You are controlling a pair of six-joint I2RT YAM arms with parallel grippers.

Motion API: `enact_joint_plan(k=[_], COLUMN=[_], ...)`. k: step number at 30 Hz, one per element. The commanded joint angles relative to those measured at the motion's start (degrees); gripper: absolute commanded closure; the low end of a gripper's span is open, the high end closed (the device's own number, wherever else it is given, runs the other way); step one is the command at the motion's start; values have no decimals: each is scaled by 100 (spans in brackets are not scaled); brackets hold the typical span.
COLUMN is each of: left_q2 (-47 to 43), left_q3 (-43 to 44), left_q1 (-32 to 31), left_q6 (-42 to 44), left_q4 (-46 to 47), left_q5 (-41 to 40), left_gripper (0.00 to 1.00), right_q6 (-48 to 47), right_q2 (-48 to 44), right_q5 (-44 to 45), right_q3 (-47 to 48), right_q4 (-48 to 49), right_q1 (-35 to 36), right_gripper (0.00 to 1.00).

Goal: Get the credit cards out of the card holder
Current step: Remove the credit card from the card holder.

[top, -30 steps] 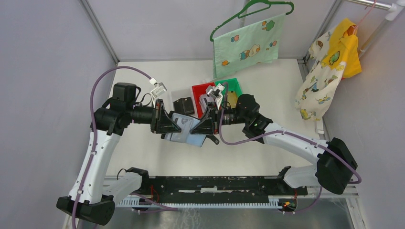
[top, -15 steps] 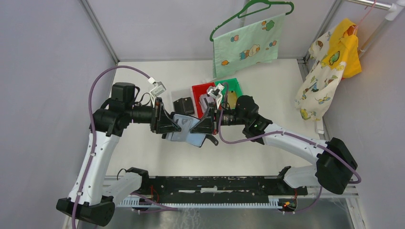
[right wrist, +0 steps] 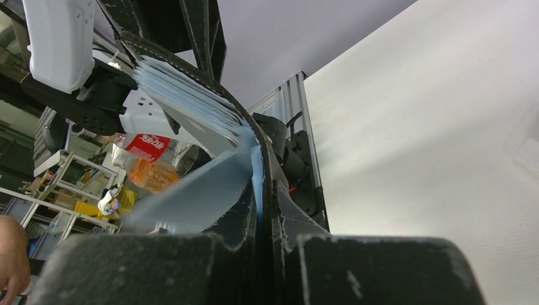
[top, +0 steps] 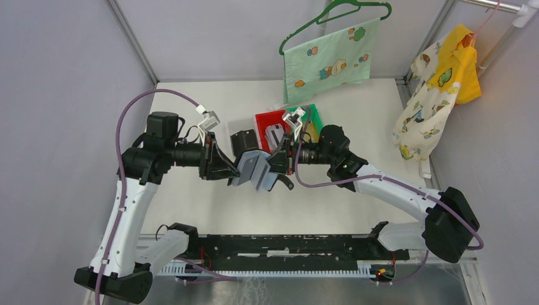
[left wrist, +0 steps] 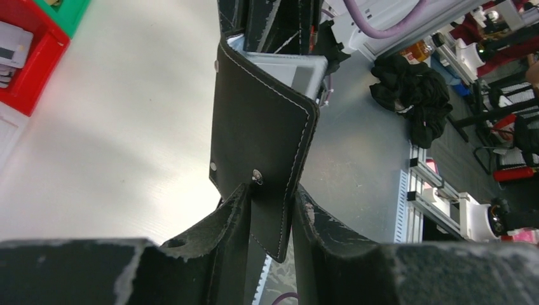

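The black card holder (top: 256, 168) hangs above the table between my two grippers, curved inward around its grey-blue lining. My left gripper (top: 234, 173) is part open around one flap; in the left wrist view the flap (left wrist: 260, 127) with its snap stud sits between the fingers (left wrist: 216, 235). My right gripper (top: 274, 166) is shut on the other edge, pinching lining and leather (right wrist: 210, 184). Pale layered pockets (right wrist: 184, 95) fan out inside; I cannot tell cards from lining there. Whitish credit cards (top: 274, 132) lie in the red bin (top: 260, 117).
A green bin (top: 313, 111) stands right of the red one, and a black object (top: 245, 141) sits just behind the holder. A green hanger with printed cloth (top: 327, 63) hangs at the back, and clothes (top: 438, 89) at the right.
The holder lay spread nearly flat between the grippers; now it is curved inward. The right gripper has closed further on its edge.
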Motion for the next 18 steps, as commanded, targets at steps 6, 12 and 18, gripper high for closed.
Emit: enact_joint_plan(k=[6,12,18], left_q2=[-324,-284,-247], left_q3=[-369,-359,-369], left_q1=[13,13,14], left_q6=[-802,-790,-821], left_q4=[1133,1109,1083], left_q5=[-946,-938,-297], left_gripper=[58,57,61], right_q6=[266,306,432], right_q2=[-144,-231,-250], right_q5=[147,-13,-129], right_q3=[88,9,-65], right_q4=[401,594,899], right_q1=[140,185,183], right_gripper=[100,100,100])
